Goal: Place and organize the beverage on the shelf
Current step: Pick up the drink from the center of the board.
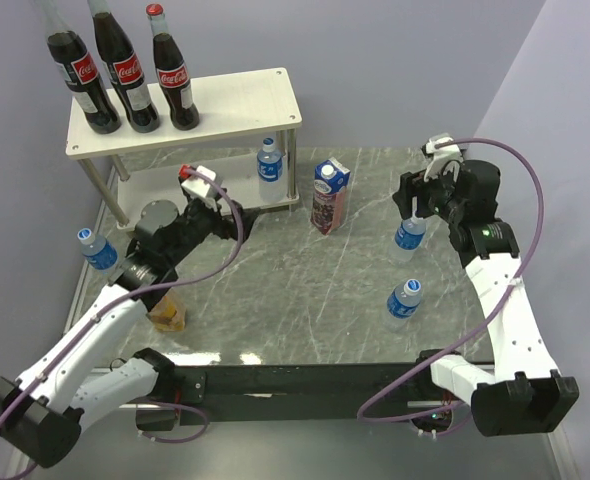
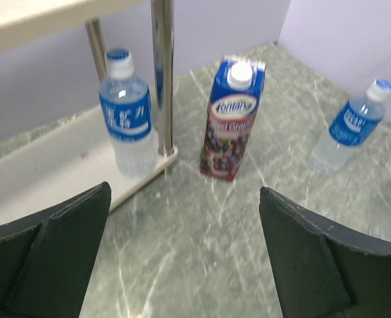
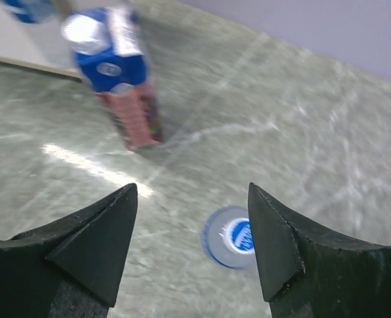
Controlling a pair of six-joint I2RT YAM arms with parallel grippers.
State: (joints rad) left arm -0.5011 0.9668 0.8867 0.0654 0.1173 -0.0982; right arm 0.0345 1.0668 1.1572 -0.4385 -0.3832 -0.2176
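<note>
Left gripper (image 2: 182, 199) is gaping wide and empty, facing the shelf's (image 1: 225, 100) lower board, where a water bottle (image 2: 126, 112) is standing by the leg, with three colas (image 1: 127, 75) sitting up top. Right gripper (image 3: 190, 199) is hovering, fingers apart, directly over a second bottle (image 3: 230, 236) on the table (image 1: 305, 300), the purple carton (image 3: 122, 79) standing beyond.

Grey-green marble-look tabletop (image 1: 275, 290) carries the low two-tier whitish wood-grain shelf w/ thin silver legs (image 1: 245, 100). Top board: 3 dark red-labelled cola bottles (image 1: 127, 75), upright in a row at left end. Bottom board: small blue-labelled water bottle (image 1: 269, 170), right front corner by the leg.

On the tabletop itself:
- purple juice carton (image 1: 330, 197), upright, just right of shelf
- 2nd water bottle (image 1: 99, 250), near shelf's left front
- yellowish carton (image 1: 167, 318), in front of shelf, partly hidden from me
- 3rd water bottle (image 1: 409, 235) and 4th water bottle (image 1: 403, 300), well right of shelf
</note>
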